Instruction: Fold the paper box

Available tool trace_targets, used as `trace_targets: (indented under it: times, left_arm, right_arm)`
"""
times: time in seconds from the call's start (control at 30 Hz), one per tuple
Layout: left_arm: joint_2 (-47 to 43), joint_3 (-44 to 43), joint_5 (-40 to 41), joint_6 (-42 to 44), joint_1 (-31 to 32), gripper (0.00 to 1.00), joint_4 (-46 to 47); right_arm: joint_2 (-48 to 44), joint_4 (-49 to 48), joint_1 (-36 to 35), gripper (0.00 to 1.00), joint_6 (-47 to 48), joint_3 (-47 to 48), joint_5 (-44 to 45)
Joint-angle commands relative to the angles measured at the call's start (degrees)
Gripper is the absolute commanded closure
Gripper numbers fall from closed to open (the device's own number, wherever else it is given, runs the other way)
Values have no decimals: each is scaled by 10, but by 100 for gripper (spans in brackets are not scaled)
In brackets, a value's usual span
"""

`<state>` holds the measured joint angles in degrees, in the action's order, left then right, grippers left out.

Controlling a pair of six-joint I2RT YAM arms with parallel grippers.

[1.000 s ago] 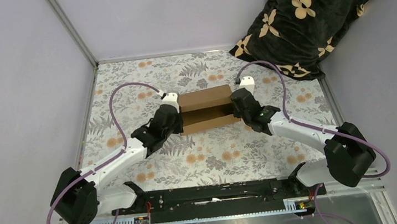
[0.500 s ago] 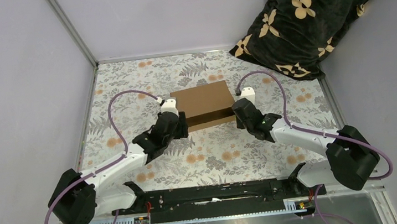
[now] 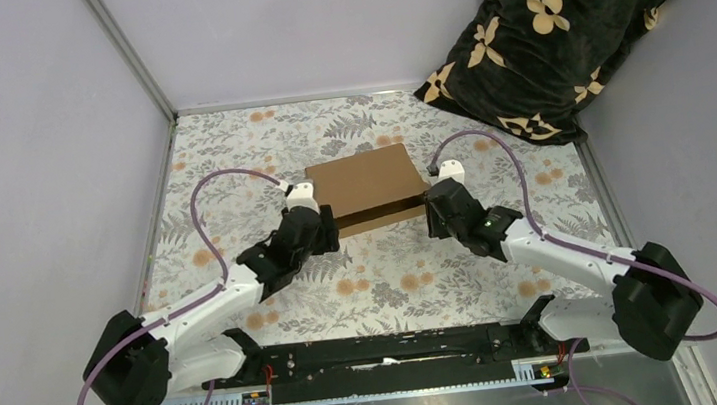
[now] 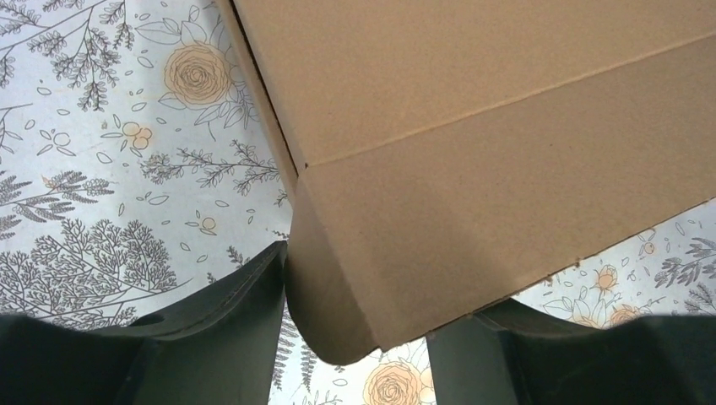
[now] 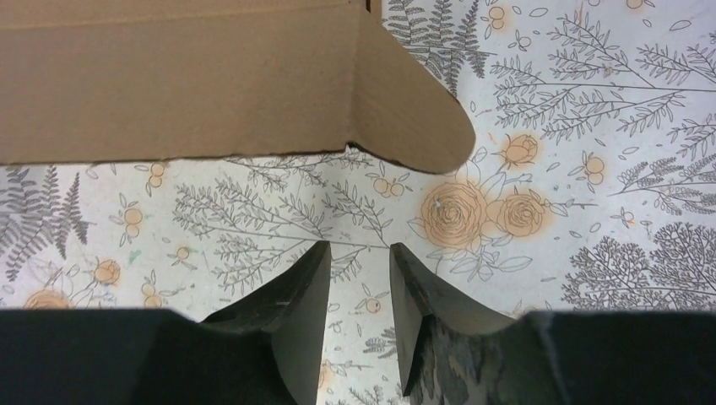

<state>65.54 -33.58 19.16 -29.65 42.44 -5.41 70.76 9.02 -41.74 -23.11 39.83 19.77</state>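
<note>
The paper box (image 3: 366,188) is plain brown cardboard and lies in the middle of the flowered table cover, its lid down over the body. At its near left corner my left gripper (image 3: 325,232) is open. In the left wrist view the box's front wall (image 4: 473,169) and a rounded corner tab (image 4: 325,287) sit between the spread fingers of the left gripper (image 4: 371,287), and the tab touches the left finger. My right gripper (image 3: 433,217) is open just off the box's near right corner. In the right wrist view the right gripper (image 5: 360,246) holds nothing, and the box's rounded tab (image 5: 414,118) lies ahead, apart from it.
A dark blanket with tan flowers (image 3: 567,20) is heaped at the back right corner. Grey walls and a metal frame post (image 3: 131,65) close in the left and back sides. The black arm rail (image 3: 390,350) runs along the near edge.
The box's lid, raised a second ago, has come down. Both grippers have opened and drawn back a little toward the near edge.
</note>
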Motion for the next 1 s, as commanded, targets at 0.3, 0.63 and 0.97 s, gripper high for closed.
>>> trace_targets:
  times: [0.3,0.63,0.97]
  left_arm:
    - [-71,32,-27,-64,26,35,-15]
    - [-155,22,-28,-103,47,36,-101]
    - [-201,-44,5,-93,46,34,-152]
  right_arm:
    - [-95,128,-3,54,28,109,5]
    - [10,112,5,47,90,265,16]
    - [154,34,114,53,126,273,-119]
